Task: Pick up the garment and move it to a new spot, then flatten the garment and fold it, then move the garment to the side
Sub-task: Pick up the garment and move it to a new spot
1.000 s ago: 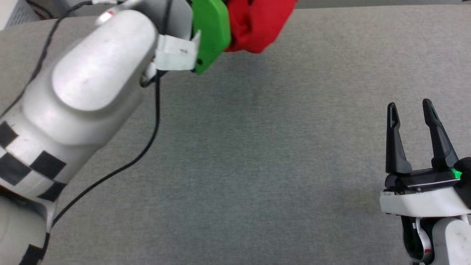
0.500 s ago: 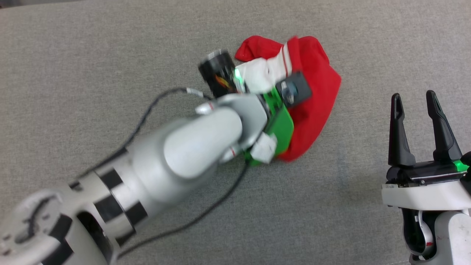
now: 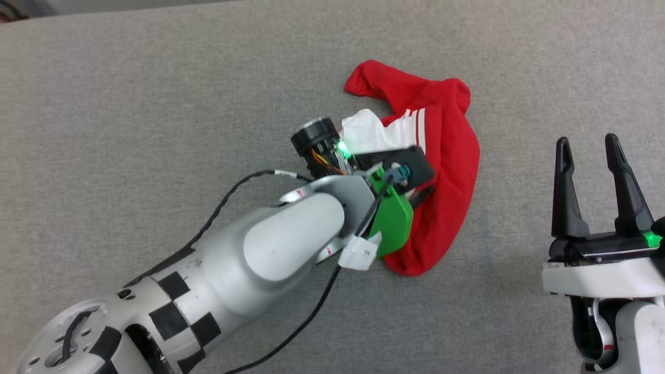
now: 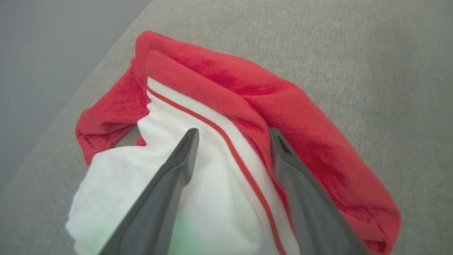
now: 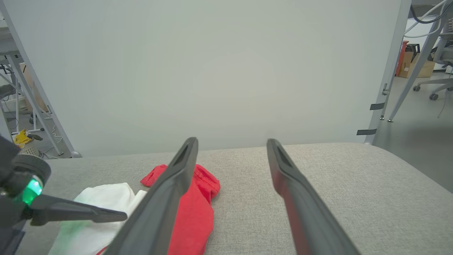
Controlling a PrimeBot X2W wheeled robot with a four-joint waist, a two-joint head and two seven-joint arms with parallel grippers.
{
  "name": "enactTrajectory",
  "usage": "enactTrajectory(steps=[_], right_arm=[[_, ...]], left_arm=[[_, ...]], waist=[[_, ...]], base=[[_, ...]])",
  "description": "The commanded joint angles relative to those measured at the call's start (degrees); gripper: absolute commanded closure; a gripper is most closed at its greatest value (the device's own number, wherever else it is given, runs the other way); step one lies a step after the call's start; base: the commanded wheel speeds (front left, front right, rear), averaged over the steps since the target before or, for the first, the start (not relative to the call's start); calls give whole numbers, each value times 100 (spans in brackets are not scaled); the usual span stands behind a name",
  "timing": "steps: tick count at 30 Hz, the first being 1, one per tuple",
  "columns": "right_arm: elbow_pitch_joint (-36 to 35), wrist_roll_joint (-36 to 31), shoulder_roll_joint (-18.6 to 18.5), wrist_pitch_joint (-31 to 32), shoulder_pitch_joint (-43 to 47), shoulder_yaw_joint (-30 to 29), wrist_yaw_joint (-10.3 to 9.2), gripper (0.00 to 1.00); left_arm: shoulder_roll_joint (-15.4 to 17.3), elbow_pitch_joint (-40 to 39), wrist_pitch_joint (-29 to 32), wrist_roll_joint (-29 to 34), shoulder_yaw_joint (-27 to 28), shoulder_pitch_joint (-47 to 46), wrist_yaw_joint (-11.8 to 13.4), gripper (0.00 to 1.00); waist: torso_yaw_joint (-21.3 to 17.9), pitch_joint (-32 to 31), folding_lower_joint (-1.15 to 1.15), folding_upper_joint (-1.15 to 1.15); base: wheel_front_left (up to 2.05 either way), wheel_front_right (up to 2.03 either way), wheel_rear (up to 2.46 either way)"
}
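The garment [image 3: 447, 156] lies bunched on the grey cloth surface [image 3: 156, 104], red body folded over a white sleeve [image 3: 371, 136] with red stripes. In the left wrist view my left gripper [image 4: 233, 132] stands open just above it, one finger over the white sleeve [image 4: 148, 170] and the other against the red fold [image 4: 318, 141]. The left wrist [image 3: 387, 179] covers part of the garment in the head view. My right gripper [image 3: 586, 139] is open with nothing between its fingers, off to the right of the garment. In the right wrist view the right gripper [image 5: 230, 140] shows with the garment [image 5: 193, 212] at lower left.
A black cable [image 3: 223, 202] trails from the left arm across the surface. A pale wall panel [image 5: 212, 71] rises behind the surface's far edge. The surface's right edge [image 5: 407, 159] drops to a floor with metal frames and an office chair [image 5: 435, 71].
The head camera has shifted. My left gripper held the garment up earlier; it has since come down to the surface and opened, leaving the garment lying there. The right gripper stayed put.
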Motion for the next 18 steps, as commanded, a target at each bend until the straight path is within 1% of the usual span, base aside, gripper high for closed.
enactTrajectory(steps=[1,5,10,14,18], right_arm=[[26,-58,-9,-27,101,-16,-4,0],[75,-106,-8,-27,275,-79,-4,0],[136,-186,-8,-27,441,-96,-4,0],[178,-227,-8,-27,546,-149,-4,0],[205,-260,-8,-27,667,-181,-4,0]], left_arm=[[-75,27,-261,-58,140,-118,76,0],[-93,49,-1053,-47,510,-75,492,0],[87,79,-1774,-63,854,243,1025,0],[331,27,-2051,-60,1128,625,1441,0],[550,-231,-2138,-60,1547,1123,1855,0]], waist=[[179,-251,0,0],[375,-512,0,0],[605,-821,0,0],[761,-1030,0,0],[893,-1190,0,0]], base=[[0,0,0],[0,0,0],[0,0,0],[0,0,0],[0,0,0]])
